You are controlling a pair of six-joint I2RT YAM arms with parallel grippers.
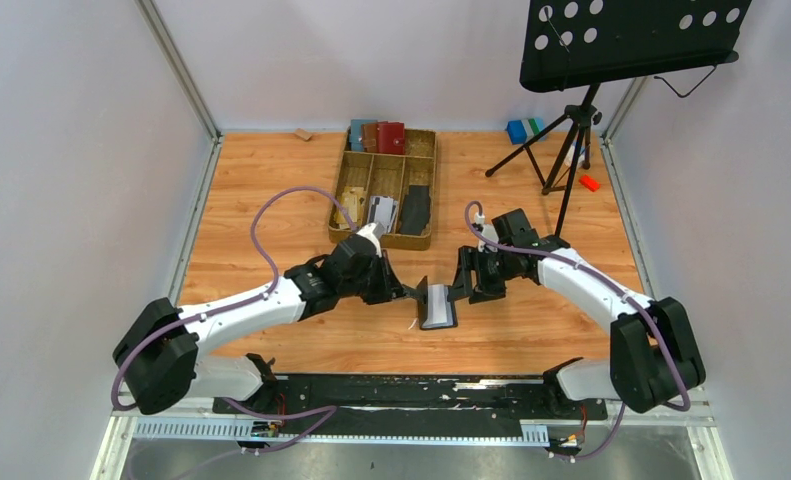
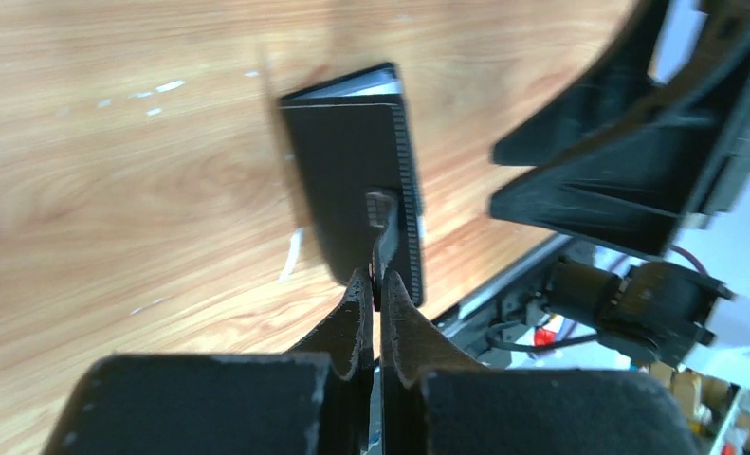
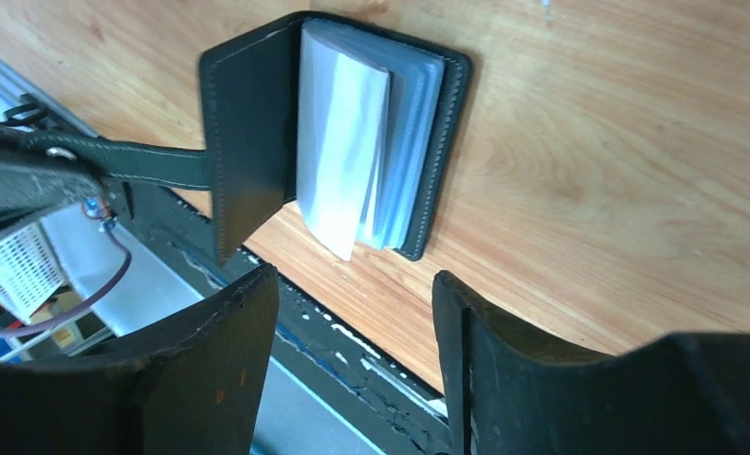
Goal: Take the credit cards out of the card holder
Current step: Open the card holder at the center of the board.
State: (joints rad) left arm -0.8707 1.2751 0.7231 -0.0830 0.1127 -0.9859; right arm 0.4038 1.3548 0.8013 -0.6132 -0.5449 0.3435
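On the table (image 1: 271,180) your two arms meet near the middle, and the card holder (image 1: 437,306) lies open between them. It sits just left of the right gripper (image 1: 468,287), whose jaws stand apart with nothing in them, so that arm looks best placed to reach in. The left gripper (image 1: 409,292) is clamped on the closure tab (image 2: 380,213), holding the cover (image 3: 247,142) raised. The holder's spine runs roughly near to far. Only the right wrist view shows the sleeve pages (image 3: 347,142) fanned; you cannot tell whether credit cards sit in them. The left wrist view gives only the cover's black back.
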